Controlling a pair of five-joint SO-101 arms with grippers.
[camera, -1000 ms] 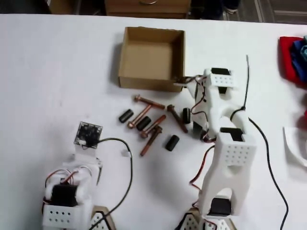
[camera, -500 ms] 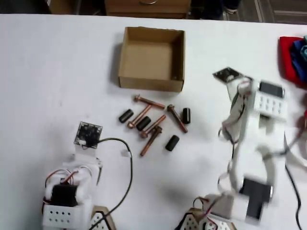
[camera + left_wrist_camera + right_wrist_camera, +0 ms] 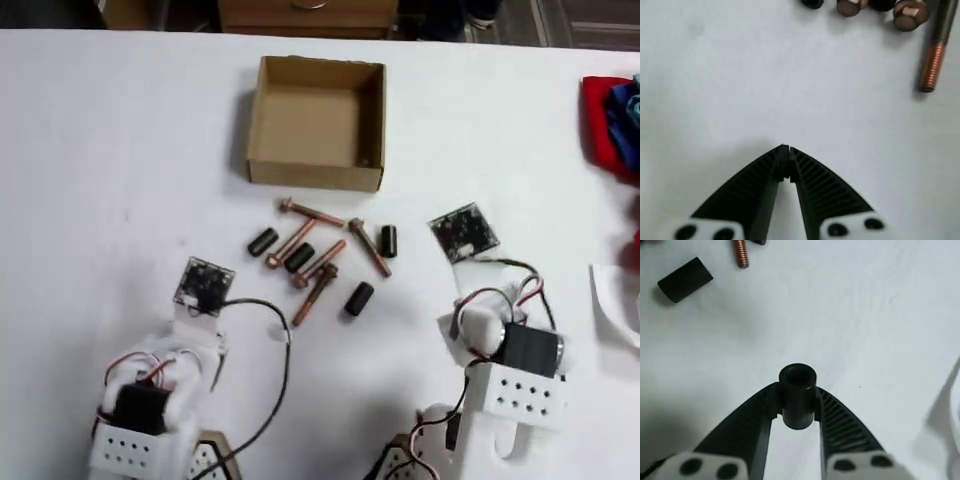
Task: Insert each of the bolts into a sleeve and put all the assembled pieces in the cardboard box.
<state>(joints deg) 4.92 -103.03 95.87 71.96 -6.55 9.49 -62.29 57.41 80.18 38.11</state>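
Here, I held my right claw (image 3: 797, 392) clamped on a black sleeve (image 3: 798, 412); my left claw (image 3: 785, 152) sat pressed together, empty, above the white surface (image 3: 740, 90).

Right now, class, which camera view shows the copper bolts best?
The high view: all five bolts lie whole, among loose sleeves near the cardboard box. The left wrist view gives two bolt heads and one threaded shank; the right wrist view gives one threaded tip.
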